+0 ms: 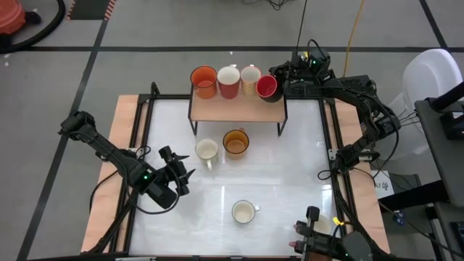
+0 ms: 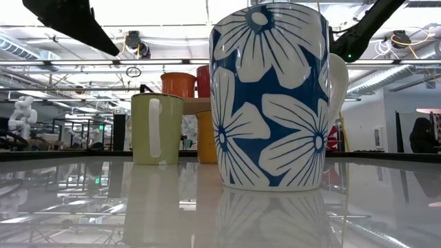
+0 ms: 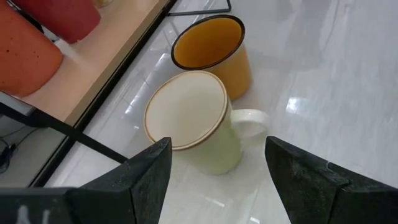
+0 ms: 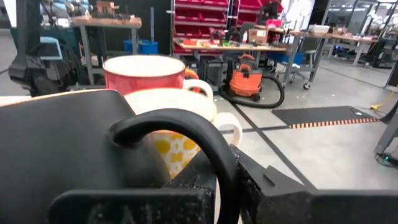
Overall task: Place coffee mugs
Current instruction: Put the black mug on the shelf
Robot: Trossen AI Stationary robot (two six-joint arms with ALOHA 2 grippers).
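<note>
My left gripper (image 3: 214,171) spread wide, empty. Cream mug (image 3: 189,118) dead ahead, just beyond fingertips, upright, handle off to one side. Amber mug (image 3: 211,53) behind it. Right gripper (image 1: 279,87) clenched on black mug's (image 4: 74,143) handle at shelf (image 1: 235,107).

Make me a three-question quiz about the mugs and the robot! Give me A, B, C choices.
1. Where is the amber mug?
A. on the wooden shelf
B. on the table, beside the cream mug
C. in a pincer

2. How many mugs stand on the white table itself?
A. one
B. three
C. six

3. How is the left pincer?
A. open
B. shut on a mug
C. shut on nothing

Answers:
1 B: the amber mug stands on the table, next to the cream mug.
2 B: amber, cream and the blue flower mug.
3 A: the left pincer has its fingers spread wide, with the cream mug just ahead.
</note>
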